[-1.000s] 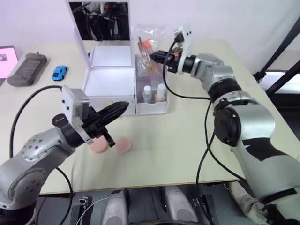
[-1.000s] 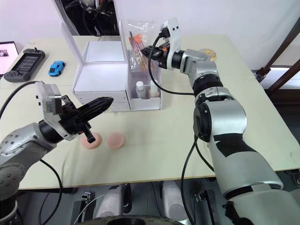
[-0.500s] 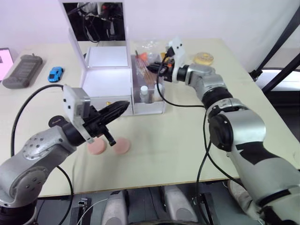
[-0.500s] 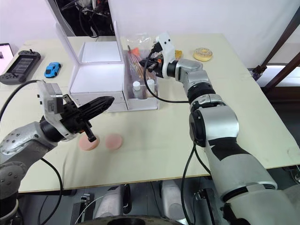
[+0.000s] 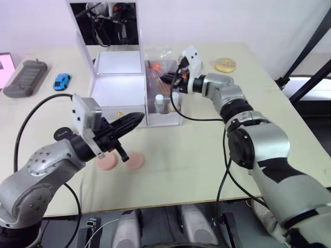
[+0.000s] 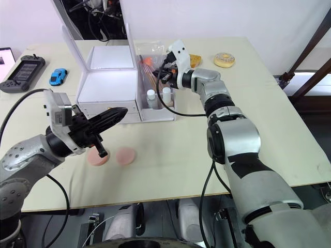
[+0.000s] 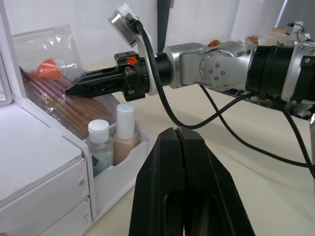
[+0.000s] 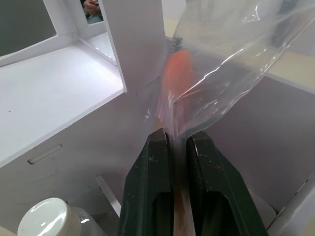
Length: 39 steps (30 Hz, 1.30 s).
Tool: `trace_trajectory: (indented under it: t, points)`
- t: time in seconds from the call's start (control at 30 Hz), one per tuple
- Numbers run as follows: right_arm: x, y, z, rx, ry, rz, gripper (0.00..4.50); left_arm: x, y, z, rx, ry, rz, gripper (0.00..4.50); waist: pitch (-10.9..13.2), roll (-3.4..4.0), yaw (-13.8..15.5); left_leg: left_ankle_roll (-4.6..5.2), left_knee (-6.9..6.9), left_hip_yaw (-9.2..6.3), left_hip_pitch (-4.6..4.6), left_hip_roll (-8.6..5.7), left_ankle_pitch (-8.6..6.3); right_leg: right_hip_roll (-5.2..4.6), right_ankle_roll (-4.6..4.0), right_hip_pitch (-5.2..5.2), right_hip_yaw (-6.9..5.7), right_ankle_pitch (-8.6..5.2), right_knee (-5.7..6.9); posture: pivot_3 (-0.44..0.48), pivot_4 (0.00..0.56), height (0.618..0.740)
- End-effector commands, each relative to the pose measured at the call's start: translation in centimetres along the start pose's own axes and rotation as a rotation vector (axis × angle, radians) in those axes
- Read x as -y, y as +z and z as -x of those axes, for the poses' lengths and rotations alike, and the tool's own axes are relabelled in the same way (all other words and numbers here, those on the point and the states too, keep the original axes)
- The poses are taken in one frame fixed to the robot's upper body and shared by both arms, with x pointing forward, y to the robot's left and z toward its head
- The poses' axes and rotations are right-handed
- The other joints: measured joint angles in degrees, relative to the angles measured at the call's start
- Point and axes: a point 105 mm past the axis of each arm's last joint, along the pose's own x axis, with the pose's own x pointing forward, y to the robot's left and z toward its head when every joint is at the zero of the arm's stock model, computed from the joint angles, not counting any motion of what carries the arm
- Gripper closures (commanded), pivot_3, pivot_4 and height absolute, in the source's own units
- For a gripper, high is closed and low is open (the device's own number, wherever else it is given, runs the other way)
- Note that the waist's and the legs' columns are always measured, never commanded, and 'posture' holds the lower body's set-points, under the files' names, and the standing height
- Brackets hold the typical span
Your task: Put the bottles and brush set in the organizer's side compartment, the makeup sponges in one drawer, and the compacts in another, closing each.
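The white organizer stands mid-table with its mirror lid up and both drawers shut. In its side compartment stand the two bottles, with the brush set leaning behind them. My right gripper reaches into the compartment's top, shut on the brush set's clear pouch. Two pink makeup sponges lie on the table in front of the organizer. My left gripper hovers shut just before the drawers, above the sponges. One black compact peeks out behind my left arm.
A game controller and a blue toy car lie at the far left. A donut sits at the back right. The table's right half and front strip are bare.
The camera has shifted. My right gripper has sunk lower into the side compartment with the brush set. The left gripper has hardly moved.
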Motion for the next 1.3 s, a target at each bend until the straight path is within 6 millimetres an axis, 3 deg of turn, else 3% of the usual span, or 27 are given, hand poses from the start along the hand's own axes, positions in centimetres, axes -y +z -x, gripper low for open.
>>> trace_trajectory:
  t: [0.03, 0.2, 0.23, 0.63, 0.9, 0.93, 1.0, 1.2, 1.3]
  points:
    - [-0.1, 1.0, -0.1, 0.034, 0.006, 0.022, 2.79, 0.4, 0.8, -0.1, 0.028, -0.018, -0.025, 4.50, 0.0, 0.00, 0.0, 0.00, 0.00, 0.00, 0.00, 0.00, 0.00, 0.00, 0.00, 0.00, 0.00, 0.00, 0.00, 0.000, 0.150, 0.738]
    - [0.3, 1.9, 0.3, 0.060, -0.005, 0.032, 0.27, 0.4, 0.8, -0.1, 0.030, -0.020, -0.024, 4.50, 0.0, 0.00, 0.0, 0.00, 0.00, 0.00, 0.00, 0.00, 0.00, 0.00, 0.00, 0.00, 0.00, 0.00, 0.00, 0.000, 0.150, 0.738]
    - [0.5, 2.1, 0.4, 0.065, -0.008, 0.035, 0.03, 0.4, 0.8, -0.1, 0.030, -0.021, -0.023, 4.50, 0.0, 0.00, 0.0, 0.00, 0.00, 0.00, 0.00, 0.00, 0.00, 0.00, 0.00, 0.00, 0.00, 0.00, 0.00, 0.000, 0.150, 0.738]
    - [1.4, 5.9, 2.3, 0.141, 0.003, 0.096, 0.03, 0.9, 0.8, -0.2, 0.030, -0.035, -0.021, 4.50, 0.0, 0.01, 0.2, 0.00, -0.01, -0.01, 0.00, 0.00, 0.00, 0.00, 0.00, 0.01, 0.00, -0.01, -0.01, 0.000, 0.150, 0.738]
    - [0.4, 6.2, 3.4, 0.100, 0.138, 0.178, 0.03, 0.3, 0.8, 0.2, 0.020, -0.022, -0.028, 4.50, 0.0, 0.01, 0.0, 0.00, -0.02, -0.02, 0.01, 0.00, 0.00, 0.01, 0.01, 0.01, 0.00, -0.01, 0.00, 0.000, 0.150, 0.738]
    - [0.2, 6.0, 3.4, 0.080, 0.154, 0.204, 0.57, 0.0, 0.9, 0.4, 0.018, -0.014, -0.030, 4.50, 0.0, 0.01, 0.0, 0.00, -0.02, -0.02, 0.01, 0.00, 0.00, 0.02, 0.02, 0.01, 0.00, -0.01, 0.00, 0.000, 0.150, 0.738]
    - [-0.3, 5.4, 2.8, 0.036, 0.157, 0.276, 1.22, -0.4, 0.9, 0.8, 0.012, -0.001, -0.033, 4.50, 0.0, 0.01, 0.0, 0.00, -0.03, -0.03, 0.02, 0.00, 0.00, 0.03, 0.02, 0.00, 0.00, -0.01, 0.01, 0.000, 0.150, 0.738]
    - [-1.1, 4.1, 0.3, -0.085, 0.095, 0.431, 4.34, -2.0, 1.1, 1.7, -0.001, 0.051, -0.062, 4.50, 0.0, 0.02, -0.3, 0.00, -0.03, -0.02, 0.01, 0.00, 0.00, 0.02, 0.01, -0.05, 0.00, -0.02, 0.02, 0.000, 0.150, 0.738]
    - [-0.9, 4.1, -0.5, -0.095, 0.043, 0.435, 4.44, -2.4, 1.2, 1.9, -0.002, 0.070, -0.078, 4.50, 0.0, 0.02, -0.1, 0.00, -0.03, -0.02, -0.01, 0.00, 0.00, 0.00, 0.00, -0.05, 0.00, -0.02, 0.01, 0.000, 0.150, 0.738]
